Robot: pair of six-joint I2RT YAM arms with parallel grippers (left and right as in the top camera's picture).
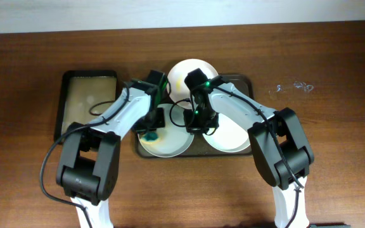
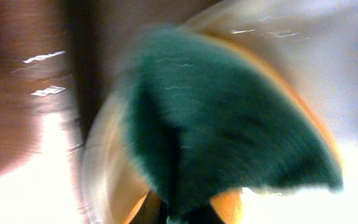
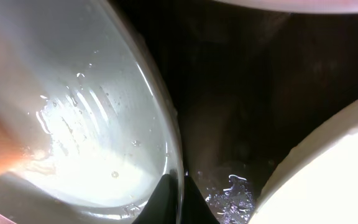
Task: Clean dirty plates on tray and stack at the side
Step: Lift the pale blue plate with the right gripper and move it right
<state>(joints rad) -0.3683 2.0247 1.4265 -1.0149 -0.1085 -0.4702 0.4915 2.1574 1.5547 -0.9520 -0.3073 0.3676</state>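
From overhead, the tray (image 1: 244, 82) sits mid-table (image 1: 334, 158) holding all three plates. The back plate (image 1: 184, 73) overhangs the tray's far rim, the left plate (image 1: 170, 144) fills its near left part, and the right plate (image 1: 233, 136) its near right part. None is stacked outside the tray. A small black tray (image 1: 64, 101) lies just left of the tray.

Your left gripper (image 1: 152, 126) is over the tray's left side, above the left plate, with a teal sponge (image 1: 149, 135) at its tip. Your right gripper (image 1: 195, 123) is at the tray's middle, on the left plate's inner edge.

From your left wrist, the picture is badly blurred. The green sponge, backed in orange, fills most of it and runs down between the fingers, so these jaws grip the sponge. A pale plate surface lies behind.

From your right wrist, the left plate's wet, glossy rim passes between two dark fingertips (image 3: 161, 196), so these jaws are pinched on that plate. The tray's dark floor, beaded with water, lies beside it, with the right plate's rim beyond.
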